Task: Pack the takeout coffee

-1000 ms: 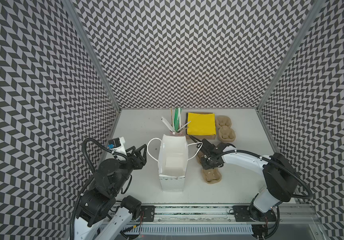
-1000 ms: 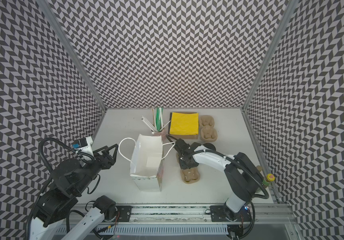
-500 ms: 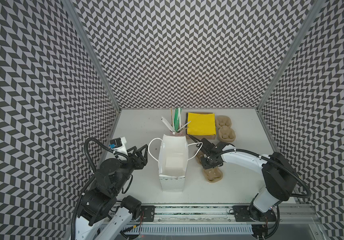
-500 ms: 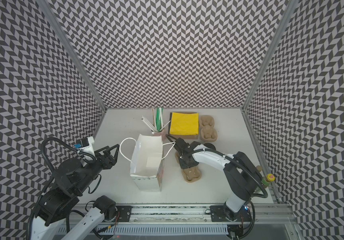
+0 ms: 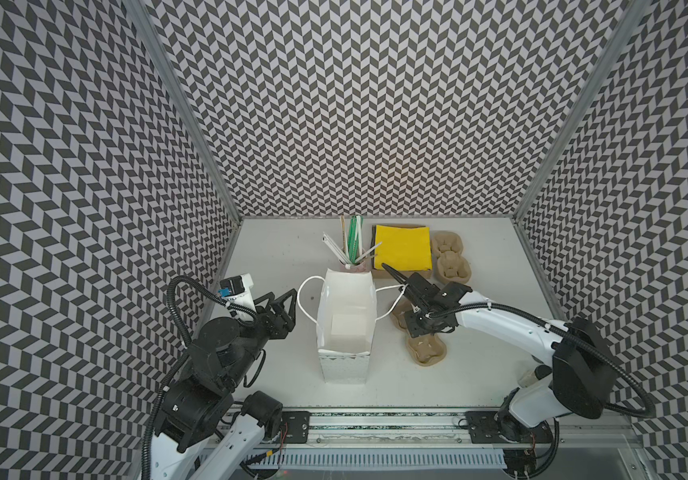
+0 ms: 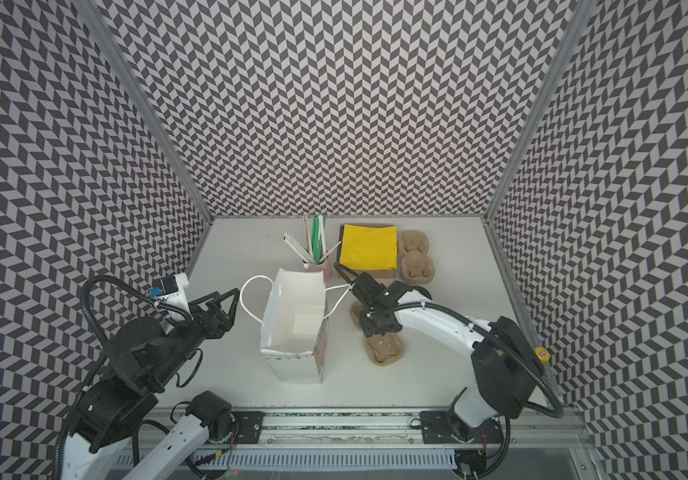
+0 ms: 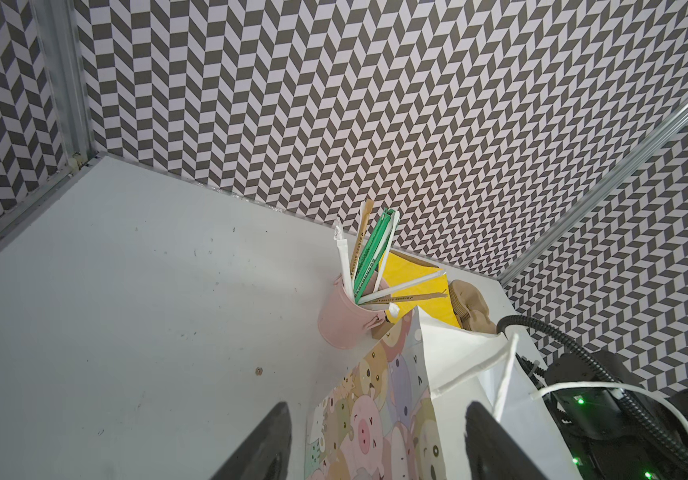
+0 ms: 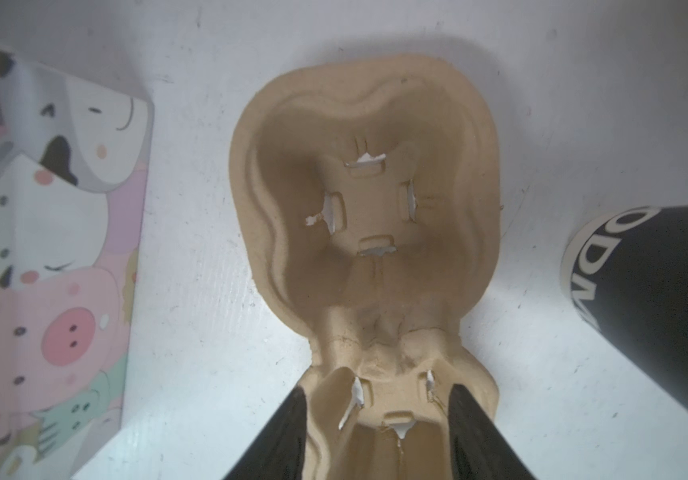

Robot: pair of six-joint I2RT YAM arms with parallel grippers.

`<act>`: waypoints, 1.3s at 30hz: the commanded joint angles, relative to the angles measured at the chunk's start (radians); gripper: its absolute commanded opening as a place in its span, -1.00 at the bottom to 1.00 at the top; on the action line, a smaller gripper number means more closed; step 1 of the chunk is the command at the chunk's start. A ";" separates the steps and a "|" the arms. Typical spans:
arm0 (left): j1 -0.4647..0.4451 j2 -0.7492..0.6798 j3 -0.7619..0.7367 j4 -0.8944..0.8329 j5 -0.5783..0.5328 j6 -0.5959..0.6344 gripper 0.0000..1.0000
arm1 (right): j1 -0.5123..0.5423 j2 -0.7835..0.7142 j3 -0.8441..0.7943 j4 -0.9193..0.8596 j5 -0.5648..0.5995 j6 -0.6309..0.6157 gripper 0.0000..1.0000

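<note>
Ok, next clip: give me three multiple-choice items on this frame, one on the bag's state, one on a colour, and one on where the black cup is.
1. How is the bag? A lying flat; B upright, mouth open; C folded shut.
2. What colour is the top napkin? A yellow; B red; C blue.
3. Where is the black cup? A in the bag; B on the napkin; C on the table beside the carrier.

Key:
1 B: both top views look down into the bag's white inside as it stands.
2 A: the napkin is plainly yellow in both top views.
3 C: the right wrist view shows the black cup on the table, a strip of bare table between it and the carrier.
</note>
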 commanded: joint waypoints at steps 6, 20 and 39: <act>-0.002 -0.002 -0.018 0.039 0.003 0.011 0.34 | 0.004 -0.073 0.016 0.036 -0.092 0.145 0.99; -0.003 0.013 0.001 0.031 0.025 0.019 0.34 | -0.016 -0.161 0.051 0.014 -0.096 0.614 0.78; -0.002 0.040 -0.001 0.046 0.059 0.021 0.34 | -0.010 0.022 0.052 -0.043 -0.107 0.818 0.71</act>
